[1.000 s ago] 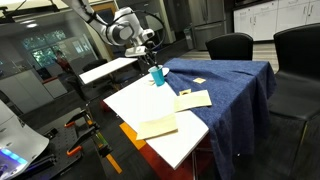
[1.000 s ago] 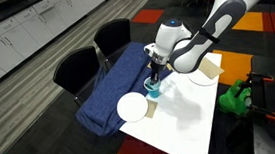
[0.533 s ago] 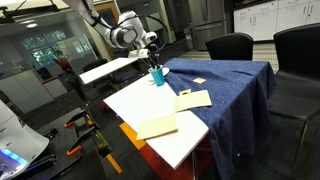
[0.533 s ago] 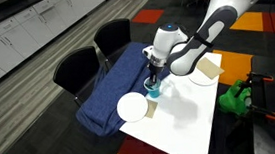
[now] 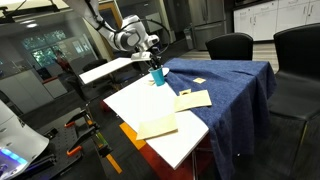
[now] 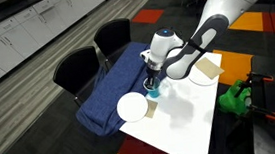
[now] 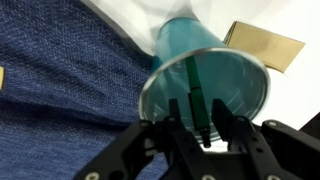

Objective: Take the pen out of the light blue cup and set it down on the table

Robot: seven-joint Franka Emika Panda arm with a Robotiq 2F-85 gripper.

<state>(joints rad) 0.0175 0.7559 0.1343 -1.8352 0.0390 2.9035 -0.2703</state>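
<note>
The light blue cup (image 7: 235,75) stands upright at the edge of the dark blue cloth (image 7: 60,70) on the white table (image 5: 140,100); both exterior views show it (image 5: 156,75) (image 6: 154,89). The dark pen (image 7: 192,85) stands in the cup, leaning, with its top end up between my fingers. My gripper (image 7: 200,125) is directly above the cup's mouth, its two fingers still open around the pen's upper end and closing. In both exterior views the gripper (image 5: 152,60) (image 6: 153,74) points down onto the cup.
Tan paper sheets (image 5: 193,99) (image 5: 157,126) lie on the table, one just beside the cup (image 7: 265,42). A white plate (image 6: 132,108) sits next to the cup. Black chairs (image 5: 230,45) (image 6: 76,67) stand along the cloth side. A smaller white table (image 5: 105,70) stands behind.
The wrist and gripper have come down a little closer to the cup. The cup and the pen have stayed in place.
</note>
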